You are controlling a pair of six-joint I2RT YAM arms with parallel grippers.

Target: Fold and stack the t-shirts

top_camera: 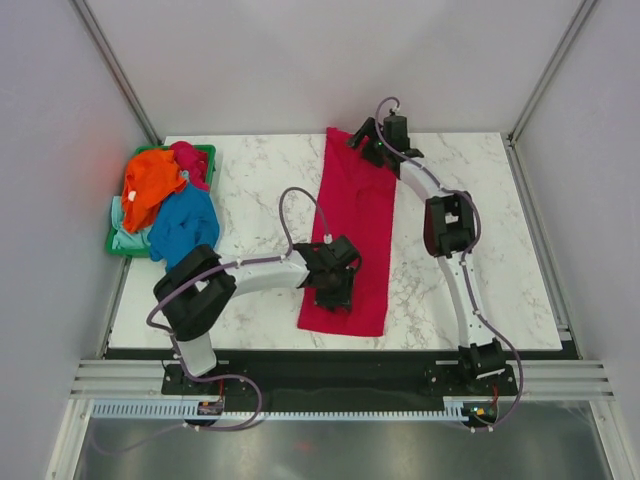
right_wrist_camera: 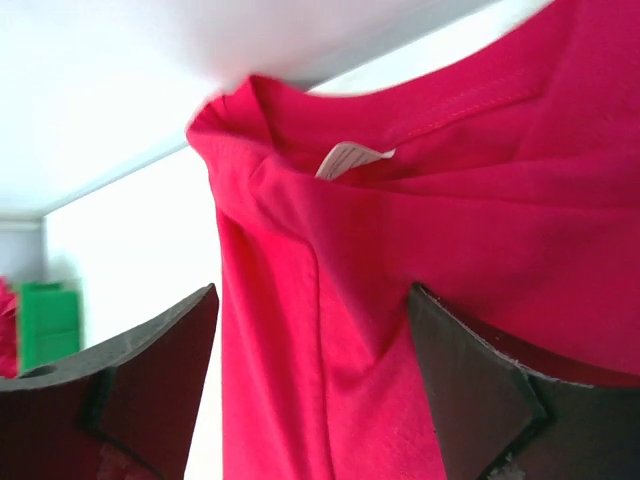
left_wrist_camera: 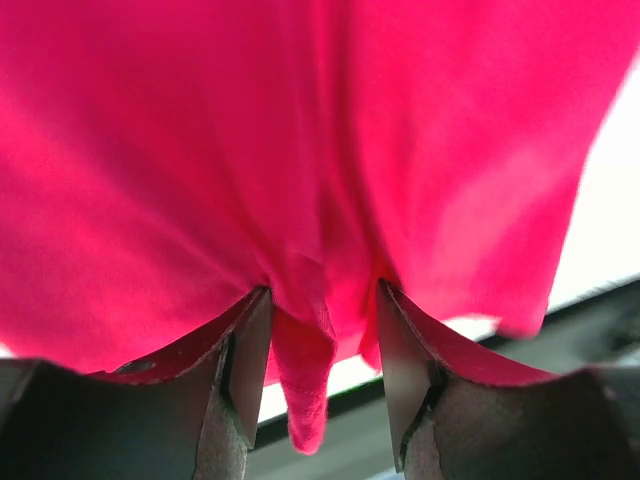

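The white table (top_camera: 250,180) has a marble look. A red shirt (top_camera: 352,215) lies on it in the middle, folded into a long strip. The strip runs from the far edge of the table down to the near edge.

On the left side of the table is a green basket (top_camera: 206,151). In it are an orange shirt (top_camera: 150,185), a blue shirt (top_camera: 185,225) and a pale green shirt (top_camera: 125,237). The blue one hangs over the near rim. A bit more red cloth (top_camera: 190,160) sits at the back of the pile.

The left gripper (top_camera: 335,288) is at the near end of the red shirt. It pinches a bunch of the red cloth, and a fold hangs down between its fingers (left_wrist_camera: 245,350).

The right gripper (top_camera: 360,140) is at the far end, by the collar. Its fingers (right_wrist_camera: 150,370) are spread wide, one on each side of the cloth, and they do not squeeze it.

A small white tag (right_wrist_camera: 350,158) sticks up inside the collar.
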